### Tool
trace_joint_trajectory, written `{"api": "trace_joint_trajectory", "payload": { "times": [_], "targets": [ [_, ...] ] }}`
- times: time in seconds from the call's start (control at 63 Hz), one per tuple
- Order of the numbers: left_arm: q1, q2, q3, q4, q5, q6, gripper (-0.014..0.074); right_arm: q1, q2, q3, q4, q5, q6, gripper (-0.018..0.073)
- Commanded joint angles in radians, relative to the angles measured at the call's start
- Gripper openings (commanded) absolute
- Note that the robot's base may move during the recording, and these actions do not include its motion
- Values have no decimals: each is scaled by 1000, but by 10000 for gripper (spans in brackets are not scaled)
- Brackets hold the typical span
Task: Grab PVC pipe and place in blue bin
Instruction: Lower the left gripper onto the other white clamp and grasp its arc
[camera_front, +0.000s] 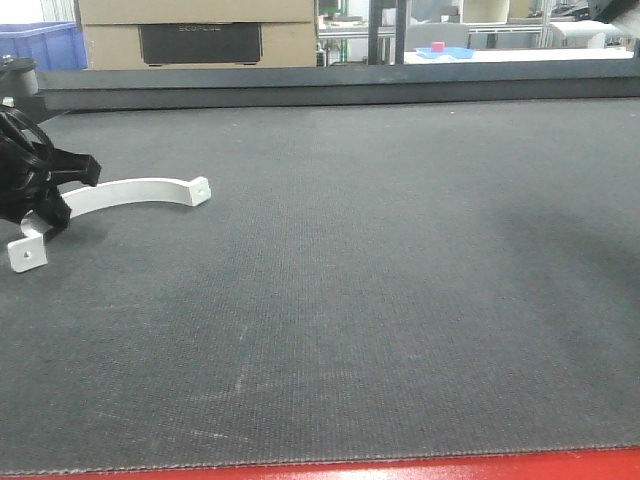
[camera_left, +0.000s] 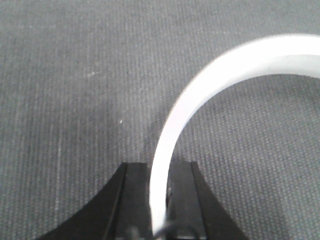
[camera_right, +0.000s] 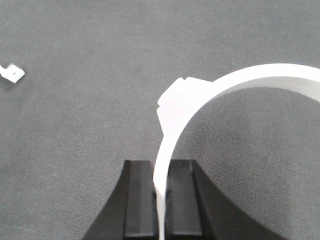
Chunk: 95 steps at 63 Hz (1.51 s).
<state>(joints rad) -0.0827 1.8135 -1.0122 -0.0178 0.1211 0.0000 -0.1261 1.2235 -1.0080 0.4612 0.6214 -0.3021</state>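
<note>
Left claw (camera_left: 160, 170) gripping PVC pipe (camera_front: 130, 188) at mat (camera_front: 400, 300) edge, right claw (camera_right: 161, 167) gripping second arc (camera_right: 270, 72), mat open rightward

The only marking is a faint line of pale letters near the top edge of the dark panel (camera_front: 200, 43), which is set into the front of the cardboard box (camera_front: 195, 12). The letters are too blurred to read with any certainty.
</note>
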Motion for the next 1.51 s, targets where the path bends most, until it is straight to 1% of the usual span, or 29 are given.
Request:
{"api": "trace_joint_trajectory", "payload": {
  "times": [0.0, 0.222, 0.476, 0.539, 0.603, 0.682, 1.047, 1.285, 1.491],
  "targets": [
    [-4, 20, -3, 3, -4, 0, -51, 0, -10, -10, 4, -24, -3, -169],
    [-4, 63, -3, 0, -2, 0, -50, 0, -10, -10, 4, -28, -3, -169],
    [-4, 67, -3, 0, 0, 0, -52, 0, -10, -10, 4, -32, -3, -169],
    [-4, 67, -3, 0, 4, 0, -72, 0, -10, -10, 4, -32, -3, -169],
    [-4, 65, -3, 0, 6, 0, -111, 0, -10, -10, 4, -32, -3, -169],
    [-4, 57, -3, 0, 11, 0, -111, 0, -10, -10, 4, -35, -3, -169],
    [-4, -95, -3, 6, 26, 0, -111, 0, -12, -10, 10, -28, -3, -169],
    [-4, -192, -3, 6, 71, 0, -111, 0, -32, -10, 11, -28, -3, -169],
    [-4, -281, -3, 6, 117, 0, -111, 0, -108, -10, 11, -24, -3, -169]
  ]
}}
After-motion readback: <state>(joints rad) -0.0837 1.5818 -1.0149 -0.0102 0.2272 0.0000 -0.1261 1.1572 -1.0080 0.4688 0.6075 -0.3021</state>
